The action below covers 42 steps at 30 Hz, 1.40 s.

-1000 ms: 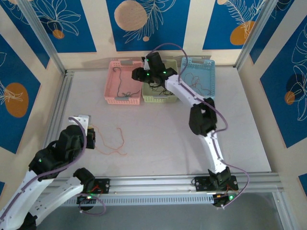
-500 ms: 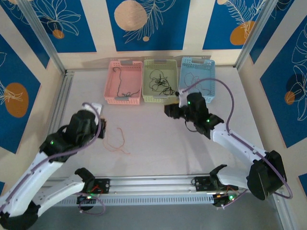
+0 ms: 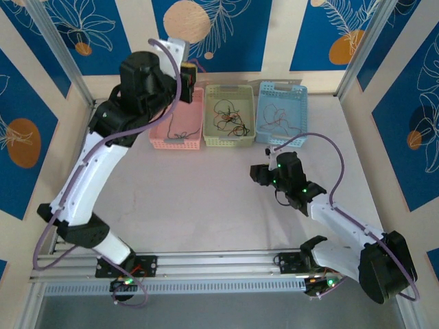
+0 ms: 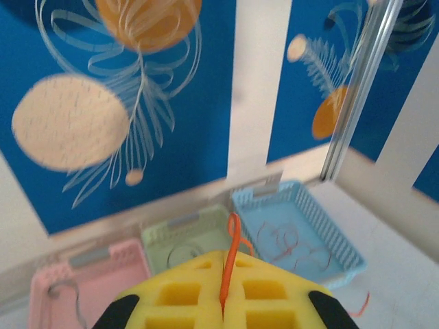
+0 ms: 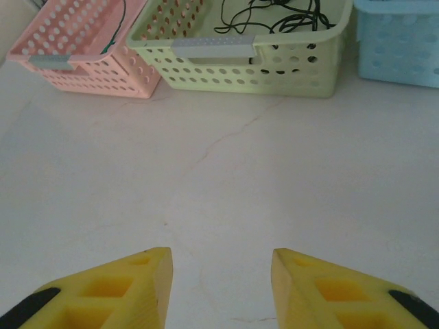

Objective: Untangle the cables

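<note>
Left gripper (image 4: 222, 271), raised high, clamps its yellow foam pads on a thin orange wire (image 4: 231, 236) looping past the tips. Below and ahead stand a pink perforated plastic basket (image 4: 116, 281), a pale-green basket (image 4: 180, 225) holding thin black wires (image 5: 274, 17) and a light-blue basket (image 4: 343, 257) with thin red wires (image 4: 295, 243). Right gripper (image 5: 221, 274) hovers low, jaws apart, empty.

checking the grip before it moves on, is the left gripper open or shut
Shut. The left gripper has its jaws pressed together, with the orange cable pinched in the seam.
</note>
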Each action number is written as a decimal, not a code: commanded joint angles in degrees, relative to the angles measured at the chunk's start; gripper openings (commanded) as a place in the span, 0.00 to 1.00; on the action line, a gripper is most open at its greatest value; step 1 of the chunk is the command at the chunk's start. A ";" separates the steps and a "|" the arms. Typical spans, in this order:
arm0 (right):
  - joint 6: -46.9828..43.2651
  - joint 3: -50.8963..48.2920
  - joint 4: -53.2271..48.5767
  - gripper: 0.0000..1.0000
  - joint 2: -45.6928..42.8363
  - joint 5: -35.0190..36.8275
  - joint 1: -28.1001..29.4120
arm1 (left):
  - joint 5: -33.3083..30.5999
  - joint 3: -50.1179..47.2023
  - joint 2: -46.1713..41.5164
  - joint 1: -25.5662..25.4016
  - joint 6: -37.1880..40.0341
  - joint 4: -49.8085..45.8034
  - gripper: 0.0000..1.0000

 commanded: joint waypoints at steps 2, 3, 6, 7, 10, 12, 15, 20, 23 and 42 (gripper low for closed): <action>1.48 -1.40 1.89 0.42 -1.18 0.41 -0.85 | 4.82 10.14 5.84 -0.29 3.40 2.95 0.00; 1.66 -1.62 1.97 0.42 -1.40 0.23 -1.04 | 5.53 12.51 7.48 -0.35 4.34 3.61 0.00; 1.97 -2.30 2.47 0.42 -2.13 -0.27 -1.69 | 5.48 16.79 11.75 -0.25 6.47 6.62 0.00; 2.07 -2.37 2.46 0.42 -2.12 -0.54 -1.92 | 5.76 17.57 12.78 -0.27 6.87 7.60 0.00; 2.40 -2.44 2.53 0.42 -2.13 -1.18 -2.48 | 6.65 18.16 15.17 -0.26 7.52 11.40 0.00; 2.55 -2.54 2.55 0.42 -2.13 -1.49 -2.78 | 7.14 18.21 16.45 -0.22 7.42 13.40 0.00; 2.70 -2.63 2.54 0.42 -2.11 -1.68 -3.11 | 7.92 18.23 17.78 -0.30 6.72 15.07 0.00; 3.08 -2.76 2.54 0.42 -2.14 -1.54 -3.25 | 8.83 18.16 19.31 -0.25 5.81 15.02 0.00; 3.16 -2.82 2.54 0.42 -2.35 -1.67 -3.55 | 9.65 18.23 20.56 -0.25 5.38 14.94 0.00; -4.00 5.95 3.09 0.75 -25.00 -20.37 0.36 | 30.99 -11.13 -0.60 -0.59 -1.36 2.03 0.00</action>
